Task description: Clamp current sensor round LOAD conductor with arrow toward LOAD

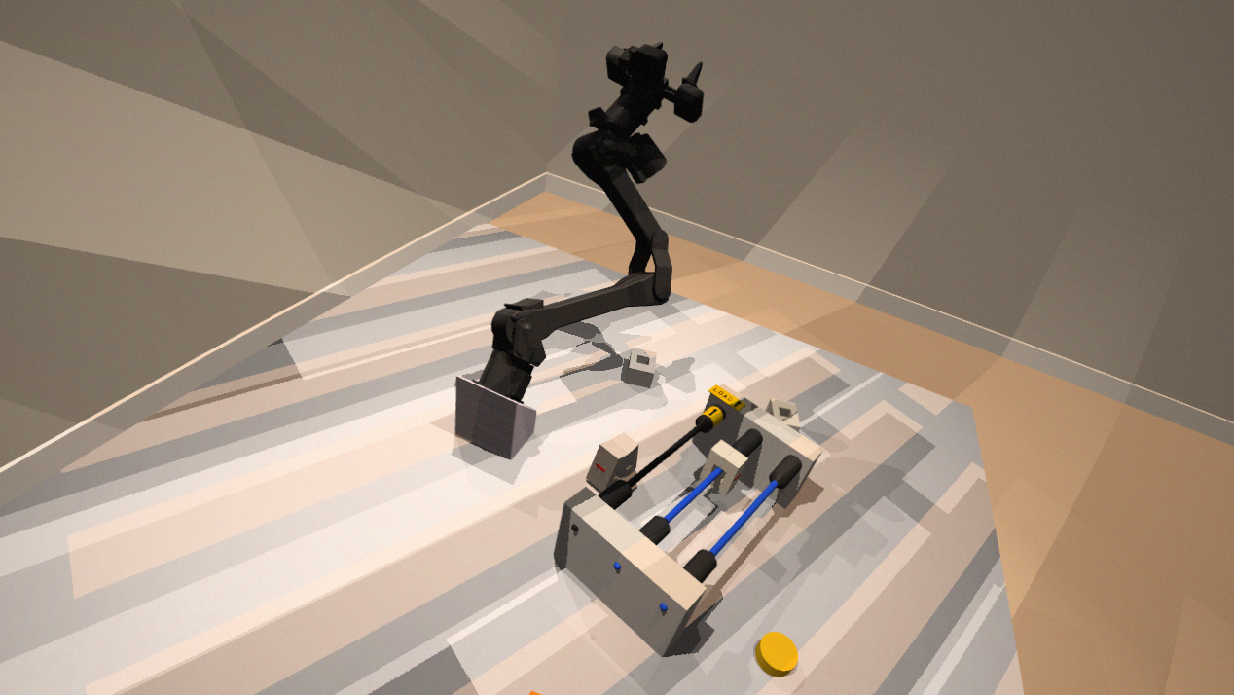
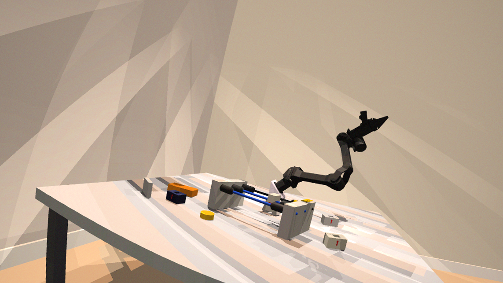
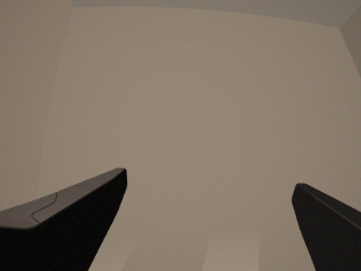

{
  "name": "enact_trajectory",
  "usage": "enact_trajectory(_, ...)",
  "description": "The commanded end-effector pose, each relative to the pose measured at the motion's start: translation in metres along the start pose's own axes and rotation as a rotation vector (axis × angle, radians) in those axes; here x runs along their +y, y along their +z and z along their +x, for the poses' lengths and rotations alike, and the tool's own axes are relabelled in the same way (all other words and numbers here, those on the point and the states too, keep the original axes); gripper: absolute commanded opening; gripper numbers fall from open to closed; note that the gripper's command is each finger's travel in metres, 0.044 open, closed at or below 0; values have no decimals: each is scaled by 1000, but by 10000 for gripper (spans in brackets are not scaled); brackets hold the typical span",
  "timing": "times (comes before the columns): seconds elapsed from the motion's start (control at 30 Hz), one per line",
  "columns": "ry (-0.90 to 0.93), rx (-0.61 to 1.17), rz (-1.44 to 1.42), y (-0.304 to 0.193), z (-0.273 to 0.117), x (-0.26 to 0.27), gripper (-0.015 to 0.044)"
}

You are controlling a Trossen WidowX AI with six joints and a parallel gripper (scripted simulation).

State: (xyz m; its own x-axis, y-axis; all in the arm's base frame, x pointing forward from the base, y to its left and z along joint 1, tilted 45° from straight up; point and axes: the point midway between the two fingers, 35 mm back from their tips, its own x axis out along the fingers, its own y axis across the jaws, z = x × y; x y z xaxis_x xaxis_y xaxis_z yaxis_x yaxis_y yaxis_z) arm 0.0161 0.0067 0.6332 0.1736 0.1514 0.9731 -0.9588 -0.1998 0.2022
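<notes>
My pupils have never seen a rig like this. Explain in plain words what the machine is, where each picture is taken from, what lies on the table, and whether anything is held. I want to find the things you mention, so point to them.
The machine is a single jointed black arm ending in a gripper (image 3: 209, 184) with two fingers, standing open with nothing between them.

The top picture looks down at the table (image 2: 106, 235); the exterior one looks across it from one side. The wrist picture looks out past the fingers at a bare wall.

On the table, two upright end blocks carry three conductors, one black and two blue. A yellow LOAD marker (image 1: 725, 397) sits by the black one. Pale boxy pieces stand around them, some with red arrows. There are also a yellow disc (image 1: 777, 653) (image 2: 206, 215), an orange block (image 2: 186, 190) and a dark blue box (image 2: 175, 197).
</notes>
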Motion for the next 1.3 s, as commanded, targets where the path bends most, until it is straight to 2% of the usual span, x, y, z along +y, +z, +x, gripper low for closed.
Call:
enact_trajectory(0.0, 5, -3, 16, 1, 0, 1, 426)
enact_trajectory(0.03, 22, -11, 64, 4, -2, 5, 440)
enact_trajectory(0.27, 240, -118, 730, 63, -25, 33, 440)
enact_trajectory(0.53, 503, -248, 1499, 140, -61, 10, 440)
enact_trajectory(0.73, 728, -369, 2045, 183, -92, -44, 440)
enact_trajectory(0.9, 953, -504, 2459, 200, -118, -107, 440)
enact_trajectory(1.07, 1231, -688, 2810, 194, -146, -177, 440)
enact_trajectory(1.27, 1666, -1000, 3086, 155, -183, -258, 440)
